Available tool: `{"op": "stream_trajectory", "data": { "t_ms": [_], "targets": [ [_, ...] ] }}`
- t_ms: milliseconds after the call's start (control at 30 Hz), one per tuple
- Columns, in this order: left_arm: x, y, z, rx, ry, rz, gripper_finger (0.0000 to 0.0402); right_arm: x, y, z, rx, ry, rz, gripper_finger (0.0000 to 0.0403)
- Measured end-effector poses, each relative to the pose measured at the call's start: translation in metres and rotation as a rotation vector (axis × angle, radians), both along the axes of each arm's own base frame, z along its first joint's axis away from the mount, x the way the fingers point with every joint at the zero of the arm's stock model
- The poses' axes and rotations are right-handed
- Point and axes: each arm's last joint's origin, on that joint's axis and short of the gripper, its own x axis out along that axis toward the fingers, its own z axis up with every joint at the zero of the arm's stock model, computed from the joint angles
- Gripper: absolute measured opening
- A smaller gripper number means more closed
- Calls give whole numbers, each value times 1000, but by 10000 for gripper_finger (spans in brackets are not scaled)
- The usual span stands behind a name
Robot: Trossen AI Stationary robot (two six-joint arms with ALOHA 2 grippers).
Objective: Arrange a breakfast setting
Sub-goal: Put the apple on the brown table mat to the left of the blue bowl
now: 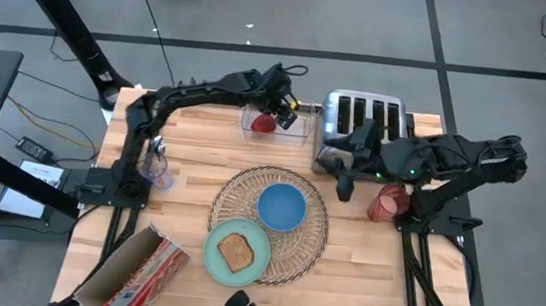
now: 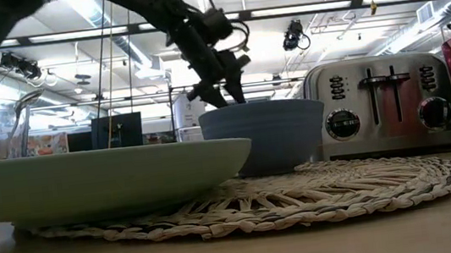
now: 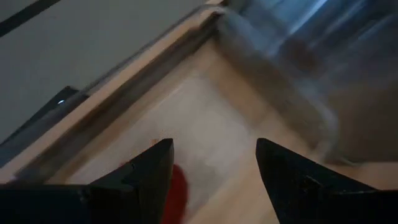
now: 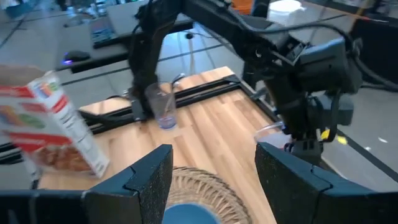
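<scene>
My left gripper [image 1: 275, 113] is open above the clear bin [image 1: 295, 128] at the table's far edge, with the red apple [image 1: 264, 124] inside the bin below it. In the left wrist view the apple [image 3: 178, 193] shows beside one finger. My right gripper [image 1: 344, 188] is open and empty, in front of the toaster. The blue bowl [image 1: 282, 206] and the mint-green plate [image 1: 215, 258] with the toast [image 1: 236, 252] rest on the wicker placemat [image 1: 317, 240]. The pink cup [image 1: 386, 204] stands to the placemat's right. The orange-handled utensil does not show. My left gripper stands over the apple with its fingers pointing down into the bin. The apple's top [image 3: 180, 183] lies close to one finger [image 3: 146, 177]. I cannot tell whether the finger touches it.
The chrome toaster [image 1: 364, 122] stands at the far right next to the bin. A clear glass [image 1: 158, 167] stands by the left arm's base. A cereal box [image 1: 136, 270] lies at the near left corner.
</scene>
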Motion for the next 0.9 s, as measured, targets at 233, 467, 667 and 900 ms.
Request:
{"op": "stream_trajectory", "data": {
  "t_ms": [233,467,667,900],
  "targets": [
    [8,24,-31,-56,164,5,235,5,-16,3,5,-35,-71,234],
    [6,28,-57,-97,259,-35,235,9,-30,7,13,-81,-128,234],
    [1,21,-61,-131,356,-93,235,10,-40,7,20,-85,-153,234],
    [-2,20,-59,-141,369,-93,235,10,-47,7,30,-83,-159,234]
  ]
}}
